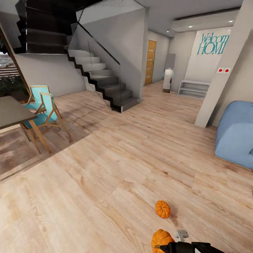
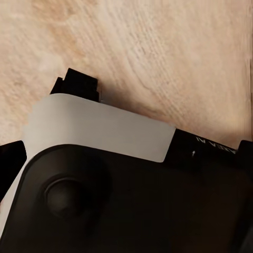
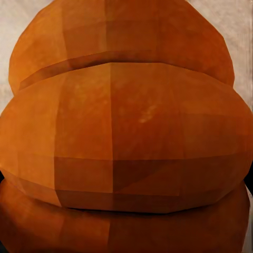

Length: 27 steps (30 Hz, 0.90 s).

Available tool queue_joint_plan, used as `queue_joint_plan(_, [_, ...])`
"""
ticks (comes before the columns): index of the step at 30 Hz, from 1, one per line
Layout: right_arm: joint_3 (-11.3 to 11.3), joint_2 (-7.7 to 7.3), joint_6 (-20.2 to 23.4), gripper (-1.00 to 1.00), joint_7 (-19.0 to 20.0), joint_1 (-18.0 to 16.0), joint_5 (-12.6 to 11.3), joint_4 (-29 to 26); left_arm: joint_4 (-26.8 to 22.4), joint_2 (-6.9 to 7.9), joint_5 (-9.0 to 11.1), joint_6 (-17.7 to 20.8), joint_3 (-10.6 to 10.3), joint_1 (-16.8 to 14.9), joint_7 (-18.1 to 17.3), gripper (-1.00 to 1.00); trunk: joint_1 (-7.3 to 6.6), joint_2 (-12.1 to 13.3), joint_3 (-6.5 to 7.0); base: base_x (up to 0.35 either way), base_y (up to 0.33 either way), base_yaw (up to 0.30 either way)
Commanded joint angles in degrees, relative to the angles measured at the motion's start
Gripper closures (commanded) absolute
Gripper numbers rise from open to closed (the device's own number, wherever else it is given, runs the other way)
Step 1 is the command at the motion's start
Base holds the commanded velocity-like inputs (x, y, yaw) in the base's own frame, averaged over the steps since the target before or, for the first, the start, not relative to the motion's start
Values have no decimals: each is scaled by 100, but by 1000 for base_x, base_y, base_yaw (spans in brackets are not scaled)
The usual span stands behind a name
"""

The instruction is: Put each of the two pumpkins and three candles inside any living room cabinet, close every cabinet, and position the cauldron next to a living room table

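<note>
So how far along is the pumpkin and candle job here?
Early. Nothing looks stowed. One pumpkin lies loose on the wood floor. The other pumpkin sits at the right gripper, whose camera is pressed close to it; grip unclear. Candles, cabinet and cauldron remain.

A pale wood-plank floor [image 1: 116, 168] runs through an open-plan living area toward a dark staircase with a glass balustrade [image 1: 102, 77] and a wooden door [image 1: 150, 61] beyond. A turquoise chair with a wooden frame [image 1: 44, 110] stands just beside a grey-topped table [image 1: 12, 111], while a blue sofa [image 1: 236, 135] sits at the opposite side. Teal "Welcome HOME" lettering [image 1: 213, 44] hangs above a low white shelf [image 1: 194, 88].
</note>
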Motion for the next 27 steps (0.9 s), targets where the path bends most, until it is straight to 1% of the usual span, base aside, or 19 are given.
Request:
queue_joint_plan(1, [-19,0,0,100,1,0,-5,0,0,1,0,-1,0,0,0,-100,0,0,5,218,0,-281])
queue_joint_plan(8, [-19,0,0,100,1,0,-5,0,0,-2,0,-2,0,0,0,-100,0,0,39,220,0,-279])
queue_joint_plan(20, [-19,0,0,100,1,0,-5,0,1,-2,0,-2,0,0,0,-100,0,0,101,316,0,-273])
queue_joint_plan(23, [-19,0,0,100,1,0,-5,0,1,1,0,-6,0,0,5,-100,0,0,118,135,0,-270])
queue_joint_plan(27, [-19,0,0,100,1,0,-5,0,5,10,0,-13,0,0,8,-100,0,0,139,26,0,-270])
